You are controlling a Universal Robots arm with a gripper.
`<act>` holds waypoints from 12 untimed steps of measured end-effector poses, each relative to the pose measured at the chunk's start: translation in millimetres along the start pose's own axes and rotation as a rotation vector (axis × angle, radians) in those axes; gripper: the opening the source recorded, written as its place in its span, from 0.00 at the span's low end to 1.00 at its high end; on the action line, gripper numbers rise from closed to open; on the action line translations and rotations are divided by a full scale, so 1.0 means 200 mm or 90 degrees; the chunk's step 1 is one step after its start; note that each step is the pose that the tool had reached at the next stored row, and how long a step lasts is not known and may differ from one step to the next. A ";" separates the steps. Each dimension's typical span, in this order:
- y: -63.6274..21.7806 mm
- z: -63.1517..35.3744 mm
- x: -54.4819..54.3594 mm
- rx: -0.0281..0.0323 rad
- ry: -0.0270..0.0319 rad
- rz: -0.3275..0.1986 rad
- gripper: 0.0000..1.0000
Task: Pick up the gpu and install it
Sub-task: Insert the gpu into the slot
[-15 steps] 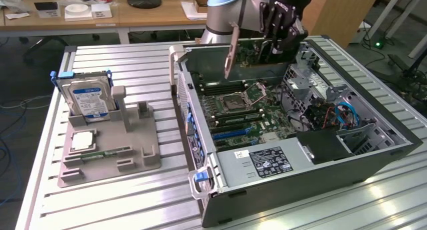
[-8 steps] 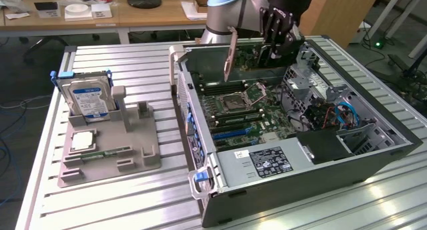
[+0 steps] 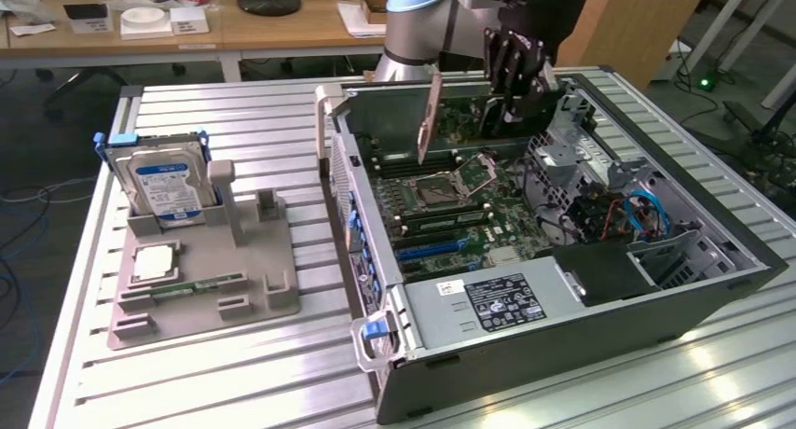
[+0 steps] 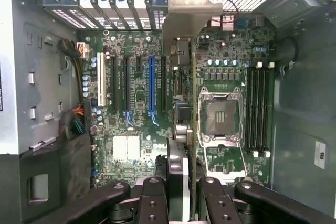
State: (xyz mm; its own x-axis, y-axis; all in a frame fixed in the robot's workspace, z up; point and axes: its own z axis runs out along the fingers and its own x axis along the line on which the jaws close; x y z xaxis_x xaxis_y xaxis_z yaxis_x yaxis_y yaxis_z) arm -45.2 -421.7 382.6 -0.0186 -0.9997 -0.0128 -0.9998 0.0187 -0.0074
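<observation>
Tool (image 4: 184,190) clamped on the gpu (image 4: 181,111) — card upright over the motherboard (image 4: 137,129) in the open case (image 4: 302,114).

One computer case (image 3: 696,298) is counted on one table (image 3: 224,382). One gpu (image 4: 186,22) and one gripper (image 4: 184,198) are counted above the case. Beside the case, one grey holder (image 3: 249,289) is counted, and on it are found one hard drive (image 3: 164,186), one processor chip (image 3: 152,261) and one memory stick (image 3: 193,286). Inside the case are counted one power supply (image 3: 491,303), one processor socket (image 4: 220,116), one white slot (image 4: 101,85) and one blue slot (image 4: 151,85).
</observation>
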 end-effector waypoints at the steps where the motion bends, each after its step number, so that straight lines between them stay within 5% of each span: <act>1: 0.000 0.010 0.00 0.0000 0.0000 0.001 0.28; 8: 0.001 0.070 0.00 0.0000 -0.0017 0.004 0.28; 10: 0.002 0.078 0.00 -0.0001 -0.0056 0.008 0.28; 12: 0.004 0.081 0.00 -0.0002 -0.0162 0.012 0.28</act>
State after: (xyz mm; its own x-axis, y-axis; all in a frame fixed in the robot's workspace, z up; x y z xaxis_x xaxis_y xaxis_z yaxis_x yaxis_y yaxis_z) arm -45.8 -421.9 366.3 -0.0372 -0.9986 -0.0384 -0.9993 0.0375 -0.0067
